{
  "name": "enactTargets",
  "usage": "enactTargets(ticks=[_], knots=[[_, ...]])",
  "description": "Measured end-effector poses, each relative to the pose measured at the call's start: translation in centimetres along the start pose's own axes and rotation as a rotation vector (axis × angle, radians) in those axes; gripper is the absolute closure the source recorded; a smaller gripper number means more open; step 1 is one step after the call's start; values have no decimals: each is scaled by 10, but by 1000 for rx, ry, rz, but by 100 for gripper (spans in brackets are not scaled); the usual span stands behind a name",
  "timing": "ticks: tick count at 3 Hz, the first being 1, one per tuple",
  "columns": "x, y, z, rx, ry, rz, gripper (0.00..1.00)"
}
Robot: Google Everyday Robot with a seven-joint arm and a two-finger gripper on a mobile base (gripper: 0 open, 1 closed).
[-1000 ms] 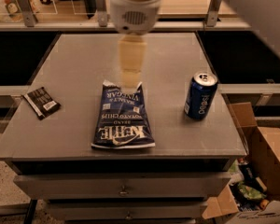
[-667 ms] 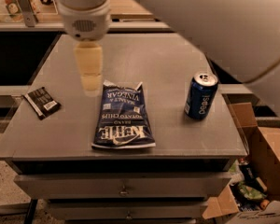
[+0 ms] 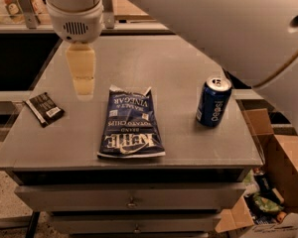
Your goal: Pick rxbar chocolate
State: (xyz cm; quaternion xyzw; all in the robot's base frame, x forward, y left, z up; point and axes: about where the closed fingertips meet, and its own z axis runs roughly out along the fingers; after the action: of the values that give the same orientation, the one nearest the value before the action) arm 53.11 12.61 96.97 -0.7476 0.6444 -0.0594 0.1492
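While the gripper [image 3: 83, 88] is being held above the table [image 3: 169, 73], the rxbar chocolate [image 3: 44, 109] is lying untouched near the table's left edge as the camera sees it.
In the camera view, the bar is being shown flat on the tabletop, white label patch up, turned at a slant, well apart from the Kettle chip bag [image 3: 130, 125] at the centre and the Pepsi can [image 3: 213, 101] beyond it; the gripper is being seen between bar and bag, touching neither; whether it is wide or narrow cannot be told; the bar is being judged light, thin and fairly stiff inside a slick wrapper; it is probably best taken across its narrow width at the middle, with the gripper turned to match the slant and brought right down to the tabletop; a hold on the wrapper's end seams is being judged likely to slip.
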Motion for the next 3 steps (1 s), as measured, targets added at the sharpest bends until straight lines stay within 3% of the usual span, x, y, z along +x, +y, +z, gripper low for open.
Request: enactTargets(ticks=[2, 3], knots=[[-67, -13, 36, -1, -124, -68, 0], [-96, -18, 65, -14, -153, -86, 0]])
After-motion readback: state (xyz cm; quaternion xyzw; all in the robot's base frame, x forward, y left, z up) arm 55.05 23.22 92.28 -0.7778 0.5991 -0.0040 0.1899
